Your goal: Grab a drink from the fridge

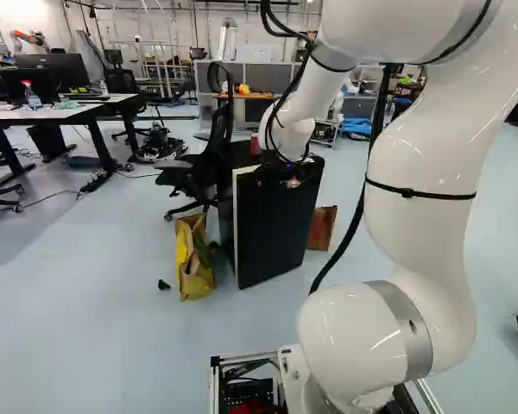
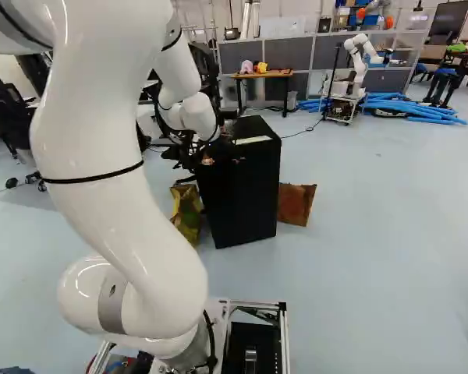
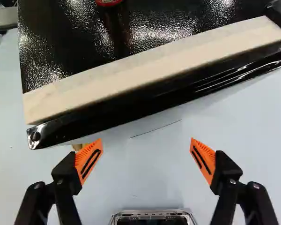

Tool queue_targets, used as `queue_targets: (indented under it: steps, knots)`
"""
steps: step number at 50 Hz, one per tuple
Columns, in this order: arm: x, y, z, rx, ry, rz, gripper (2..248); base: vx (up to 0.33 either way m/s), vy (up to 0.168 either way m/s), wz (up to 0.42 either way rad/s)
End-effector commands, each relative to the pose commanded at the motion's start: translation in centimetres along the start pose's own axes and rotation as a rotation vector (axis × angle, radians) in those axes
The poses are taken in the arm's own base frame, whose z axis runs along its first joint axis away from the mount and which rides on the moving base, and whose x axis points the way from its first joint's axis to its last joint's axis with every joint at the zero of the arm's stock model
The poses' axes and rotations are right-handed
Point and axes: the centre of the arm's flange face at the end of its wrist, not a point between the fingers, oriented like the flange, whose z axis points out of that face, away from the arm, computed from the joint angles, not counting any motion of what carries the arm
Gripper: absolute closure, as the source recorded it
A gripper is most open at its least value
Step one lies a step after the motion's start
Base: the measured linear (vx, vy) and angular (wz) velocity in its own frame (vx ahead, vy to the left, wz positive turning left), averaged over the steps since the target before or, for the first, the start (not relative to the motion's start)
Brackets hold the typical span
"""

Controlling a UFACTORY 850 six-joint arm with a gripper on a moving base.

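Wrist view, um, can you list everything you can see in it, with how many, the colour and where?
Fridge: 1, black, ahead of the gripper
Can: 1, red, on the fridge top, partly cut off
Strip: 1, cream, along the fridge's near edge
Door edge: 1, glossy black, alongside the strip
Bag: 1, brownish, mostly hidden behind one finger
Unclear object: 1, grey, beside the fridge
Floor: 1, pale blue, below everything
Base frame: 1, silver, seen between the fingers
Gripper: 1, black with two orange pads, open

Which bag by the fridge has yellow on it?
The bag left of the fridge in the left base view; the other bag, right of it, is brown.
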Motion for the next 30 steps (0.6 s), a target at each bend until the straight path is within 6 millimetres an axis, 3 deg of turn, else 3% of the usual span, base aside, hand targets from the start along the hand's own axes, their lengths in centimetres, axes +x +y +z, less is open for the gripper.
queue_targets:
  steps: [20, 30]
  knots:
    - [-2.6, 0.1, -2.1, 0.004, 0.056, 0.0, 3, 0.0, 0.0, 0.0]
    - [-2.5, 0.0, -2.5, 0.01, 0.136, -0.003, 3, 0.0, 0.0, 0.0]
